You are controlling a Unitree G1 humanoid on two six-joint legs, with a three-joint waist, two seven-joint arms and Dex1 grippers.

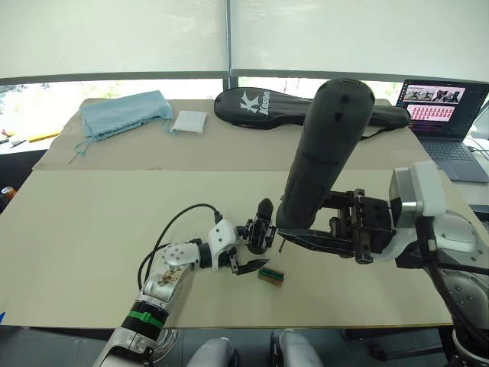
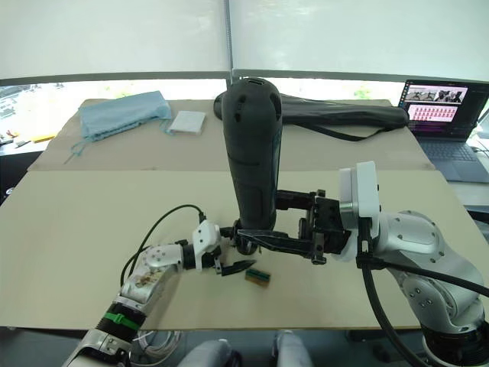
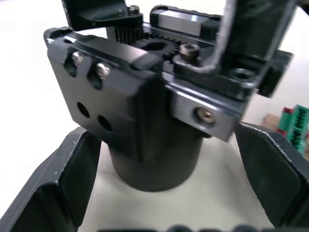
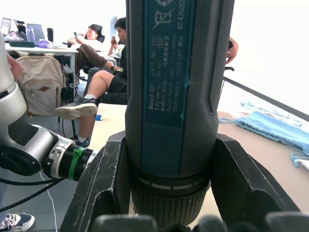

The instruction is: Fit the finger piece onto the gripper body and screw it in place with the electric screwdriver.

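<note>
The right gripper [image 2: 263,238] was closed on the electric screwdriver [image 2: 252,153], holding it nearly upright with its bit pointing down at the gripper body [image 1: 260,229]. The left gripper [image 1: 250,254] sat around that body, which rested on the table [image 1: 92,229] just ahead of its wrist; its fingers [image 3: 63,188] flanked the cylindrical base, but whether they pressed on it could not be told. The task appeared to be in its screwing stage: tool in hand and poised over the work, the driving itself seemingly not finished. Whether the finger piece was already seated could not be told.

The left wrist view showed what the eye views did not: the body's gear teeth, two fitted screws on one bracket, two empty holes below them, and a further screw on the metal plate. The right wrist view showed the screwdriver's label and collar clamped between the fingers [image 4: 104,183], with seated people in the room behind. The eye views placed a small green-brown box [image 1: 270,276] just beside the left fingertips, and the racket bag [image 1: 260,107], blue cloth [image 1: 126,113] and laptop [image 1: 443,115] well beyond both grippers.
</note>
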